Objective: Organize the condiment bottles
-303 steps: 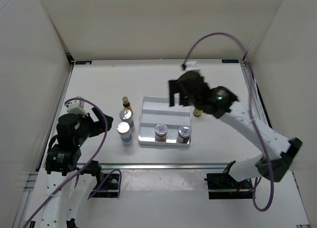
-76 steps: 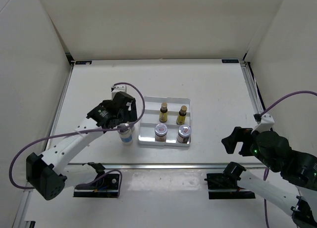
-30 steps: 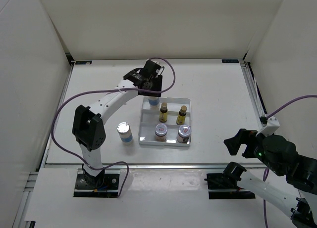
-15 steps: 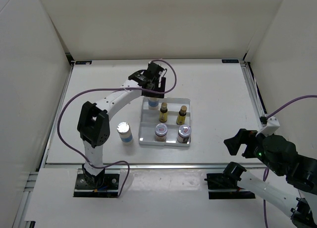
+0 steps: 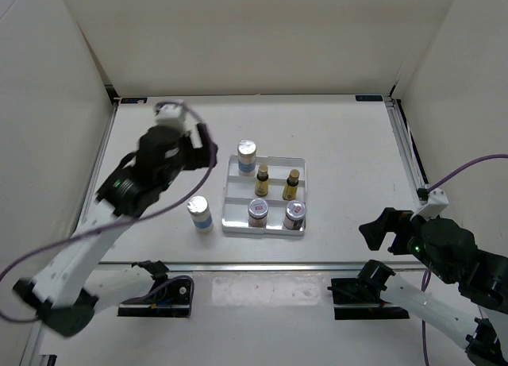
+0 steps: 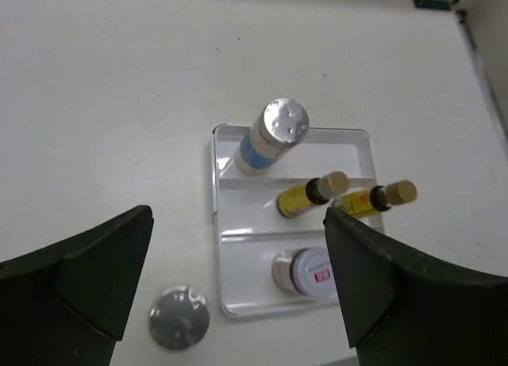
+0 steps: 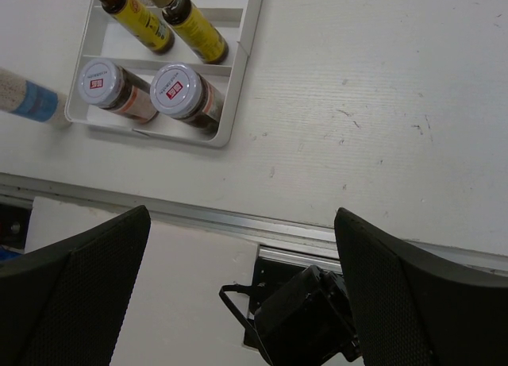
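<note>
One white-blue bottle (image 5: pixel 247 156) stands upright in the back-left of the white tray (image 5: pixel 238 194). Two slim yellow bottles (image 5: pixel 262 179) stand beside it, and two jars with red-marked lids (image 5: pixel 258 211) fill the front row. The second white-blue bottle (image 5: pixel 198 213) stands on the table left of the tray. My left gripper (image 5: pixel 205 148) is open and empty, raised left of the tray. In the left wrist view its gripper (image 6: pixel 238 302) looks down on the tray (image 6: pixel 216 223) and the placed bottle (image 6: pixel 270 136). My right gripper (image 5: pixel 377 227) is open and empty at the near right.
White walls enclose the table on three sides. A metal rail (image 5: pixel 262 264) runs along the near edge. In the right wrist view, the jars (image 7: pixel 178 92) and the loose white-blue bottle (image 7: pixel 28 100) lie far left of that gripper (image 7: pixel 246 302).
My left gripper has let go of the white-blue bottle in the tray's back-left and drawn back up and to the left. The right arm has moved from over the tray back to the near right.
</note>
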